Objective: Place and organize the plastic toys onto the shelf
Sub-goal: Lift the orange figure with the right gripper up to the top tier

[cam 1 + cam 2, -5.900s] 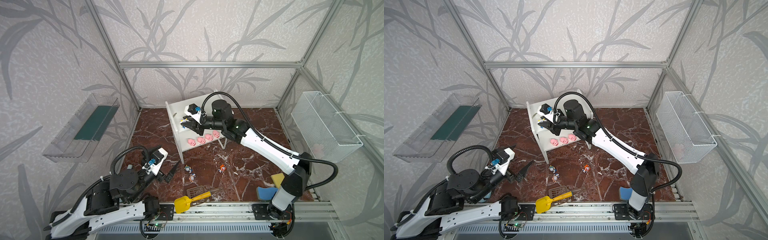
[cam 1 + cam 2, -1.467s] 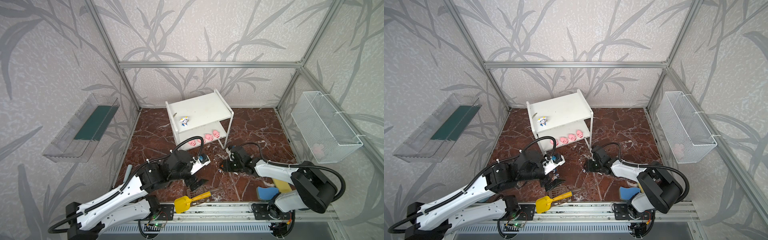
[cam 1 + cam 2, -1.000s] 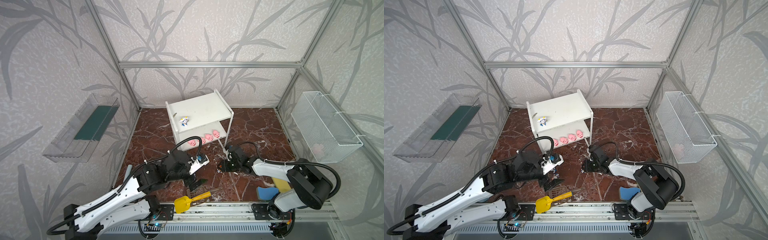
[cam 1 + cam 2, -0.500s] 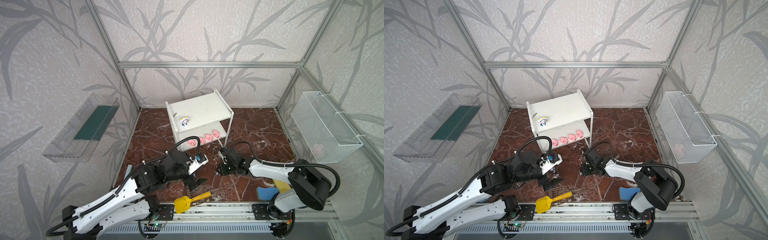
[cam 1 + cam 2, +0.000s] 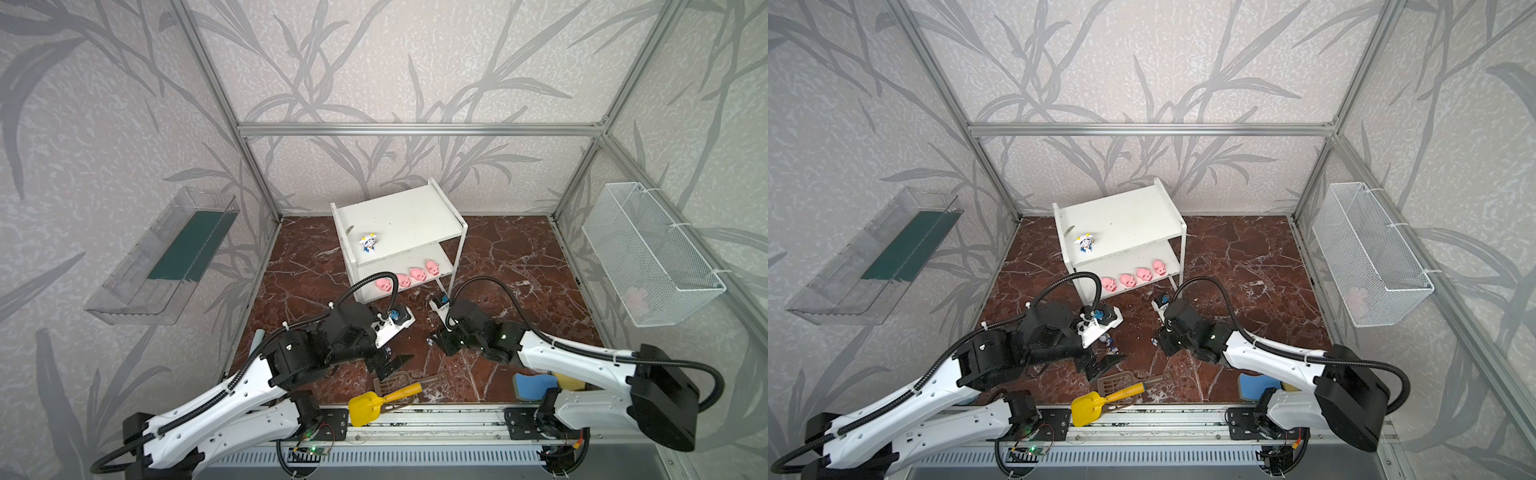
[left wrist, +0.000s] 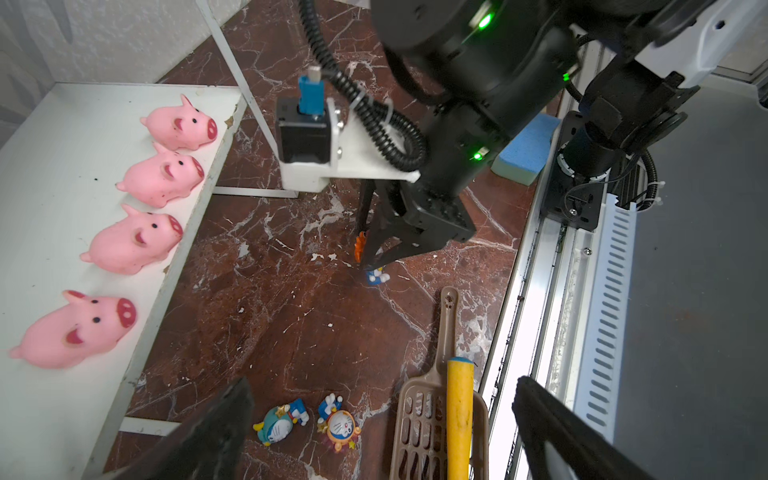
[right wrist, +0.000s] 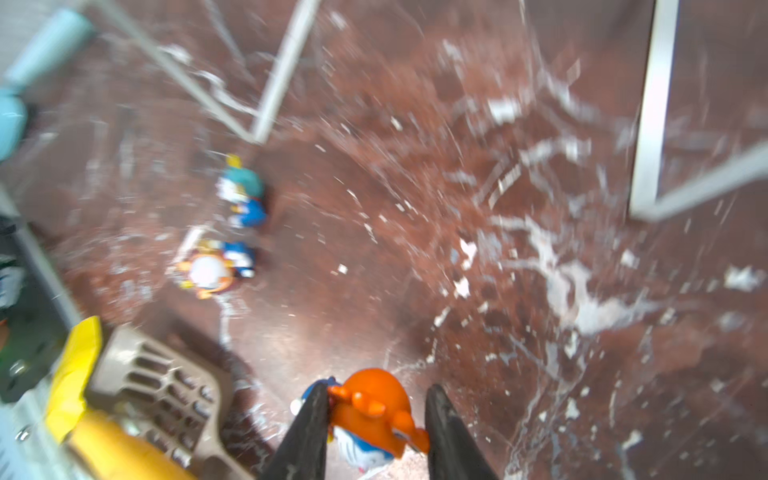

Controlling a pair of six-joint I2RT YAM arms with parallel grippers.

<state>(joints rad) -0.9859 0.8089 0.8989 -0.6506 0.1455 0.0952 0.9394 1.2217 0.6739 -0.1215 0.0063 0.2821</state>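
Right gripper (image 7: 377, 390) has closed on the orange-capped figurine (image 7: 372, 409)

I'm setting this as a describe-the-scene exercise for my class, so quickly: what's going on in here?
Plastic toys are being tidied onto a white two-tier shelf. Four pink pigs line its lower board, and a white-capped figurine sits on the top board. The right gripper pinches an orange-capped figurine down at the marble floor. The left gripper hangs wide open above a teal-capped figurine and a gold-rimmed figurine, both lying on the floor.
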